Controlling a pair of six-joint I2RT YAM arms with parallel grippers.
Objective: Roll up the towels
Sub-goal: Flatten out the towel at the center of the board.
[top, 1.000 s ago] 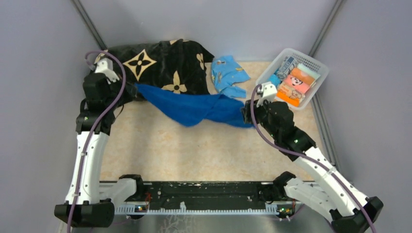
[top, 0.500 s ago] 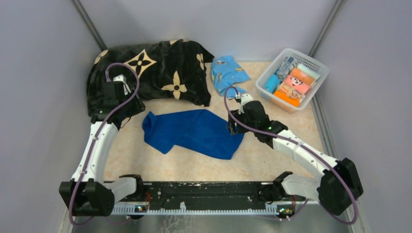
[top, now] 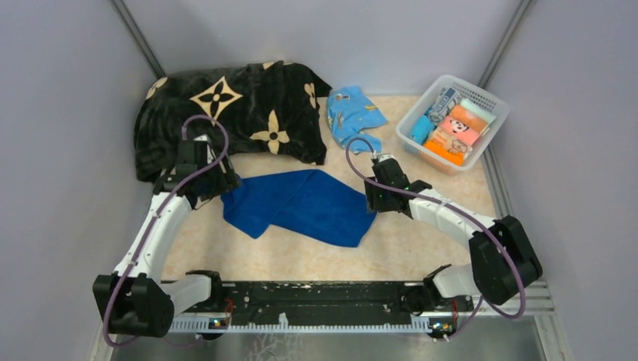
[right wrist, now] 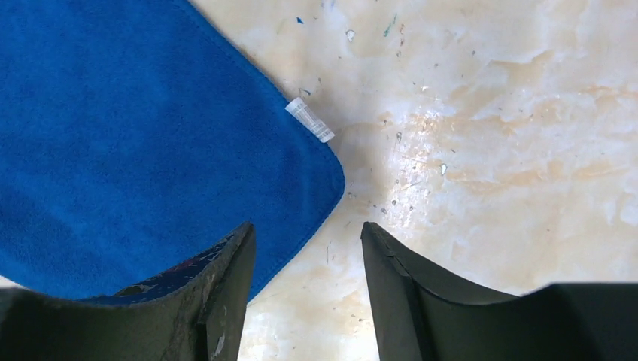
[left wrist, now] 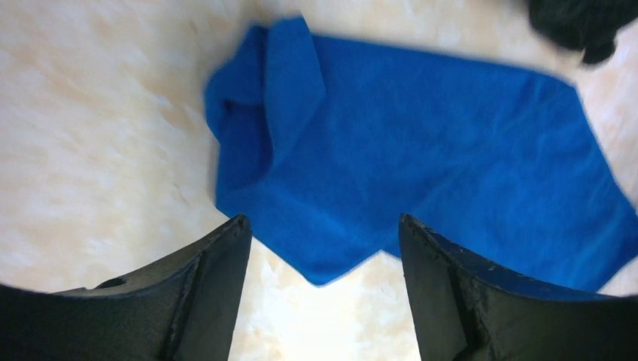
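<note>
Royal-blue towel — large, plain, unrolled, spread flat at frame centre on table; left end folded back over itself, right corner rounded with small white tag at hem. Turquoise towel — small, printed, crumpled, upper centre, apart from blue one.

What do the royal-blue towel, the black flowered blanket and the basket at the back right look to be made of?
Royal-blue towel: soft terry or microfibre, matte, with a fine nap and a stitched hem. Black blanket: plush, velvety fabric, possibly fleece; its folds catch a faint sheen. Basket: probably rigid pale plastic, judging by its thin slotted walls.
</note>
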